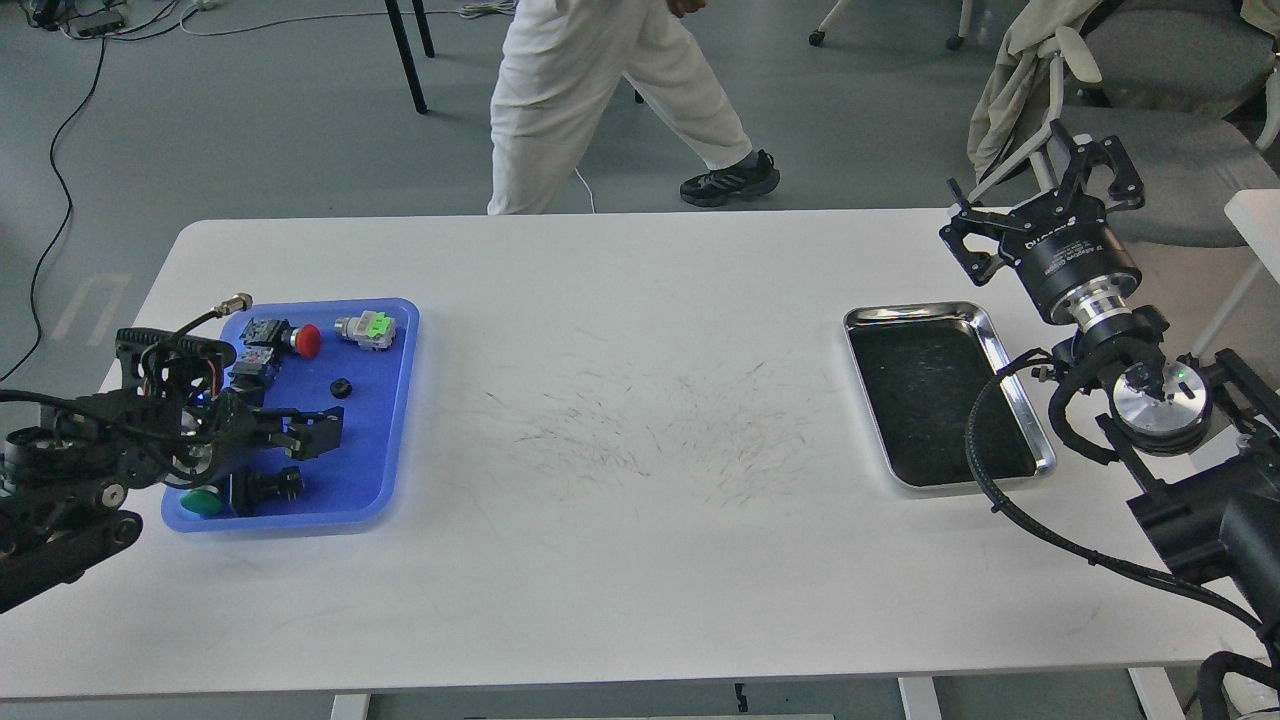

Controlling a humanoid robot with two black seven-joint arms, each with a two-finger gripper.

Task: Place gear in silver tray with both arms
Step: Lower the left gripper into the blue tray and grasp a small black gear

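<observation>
**Gear not yet moved**

The small black gear (341, 388) lies in the blue tray (395, 400), far left. The silver tray (1000, 345), right, holds nothing. Left gripper (318, 432) hovers spread over the blue tray; right gripper (1040, 195) spread, raised.

Left gripper (305, 432) hides part of the blue tray (395, 400); its fingers perhaps apart; person (600, 100) cut off above

Head view, high, facing down over table (640, 480)
</observation>
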